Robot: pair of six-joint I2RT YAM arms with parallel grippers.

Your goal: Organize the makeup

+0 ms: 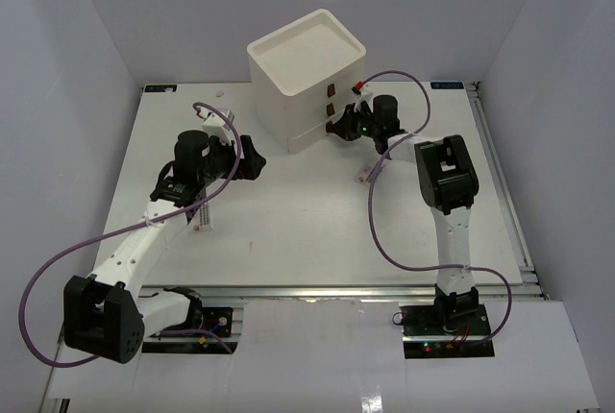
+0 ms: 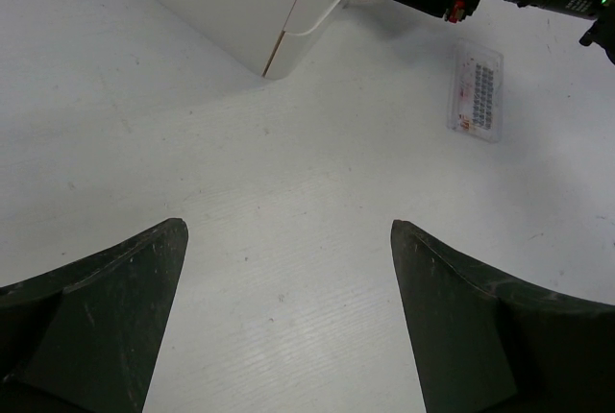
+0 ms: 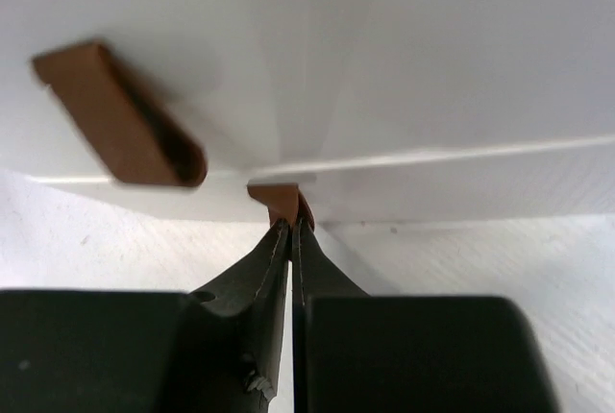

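The white three-drawer box point(image 1: 307, 72) stands at the back middle of the table. My right gripper point(image 3: 291, 226) is shut on the dark red handle point(image 3: 279, 198) of its lowest drawer, whose front stands slightly out from the box. Another handle point(image 3: 120, 130) shows above and to the left. Of the makeup, one flat clear packet point(image 2: 478, 91) with red print lies on the table beside the right arm, seen from above as packet point(image 1: 362, 175). A second packet point(image 1: 202, 217) lies under the left arm. My left gripper point(image 2: 288, 230) hangs open over bare table, left of the box, holding nothing.
The table point(image 1: 288, 230) is white with raised walls round it. Purple cables loop from both arms. The right arm point(image 1: 444, 178) reaches in from the right toward the box. A metal rail point(image 1: 504, 192) runs along the right edge.
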